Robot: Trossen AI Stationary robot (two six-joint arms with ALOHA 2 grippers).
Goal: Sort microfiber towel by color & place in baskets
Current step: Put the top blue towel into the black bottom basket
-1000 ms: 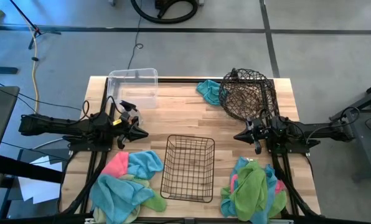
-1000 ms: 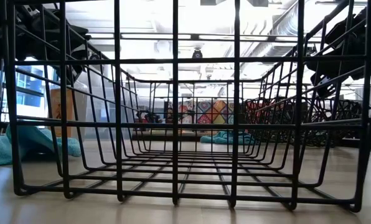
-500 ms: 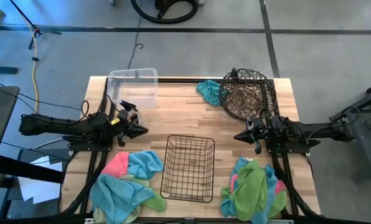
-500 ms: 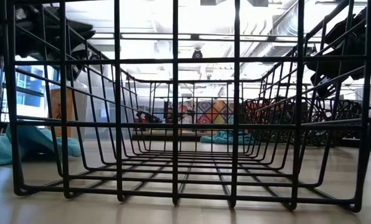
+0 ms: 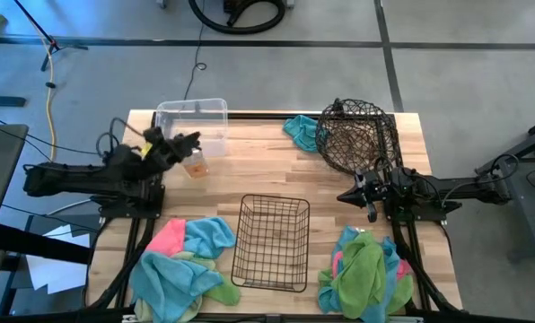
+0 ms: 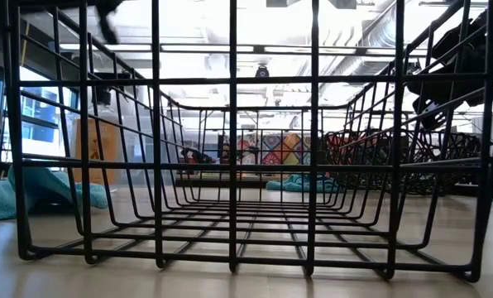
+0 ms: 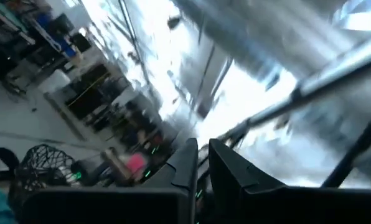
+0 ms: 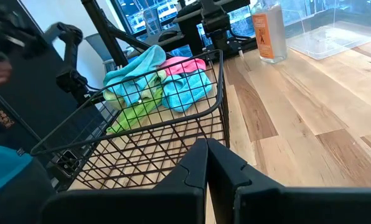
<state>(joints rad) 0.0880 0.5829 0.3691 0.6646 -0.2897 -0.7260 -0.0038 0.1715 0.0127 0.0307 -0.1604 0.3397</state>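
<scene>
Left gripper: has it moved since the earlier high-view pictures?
Yes. The left gripper has swung away from the black wire-grid basket toward the table's far edge, and now sits beside the clear tub.

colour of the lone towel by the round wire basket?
Light blue towel, clearest in the high view.

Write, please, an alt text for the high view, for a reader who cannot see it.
Seen from above, a wooden table holds a black wire-grid basket in the middle, a clear tub and a round wire basket at the far side, and two piles of pink, blue and green towels at the near corners. The left gripper is near the tub; the right gripper waits beside the round basket.
</scene>
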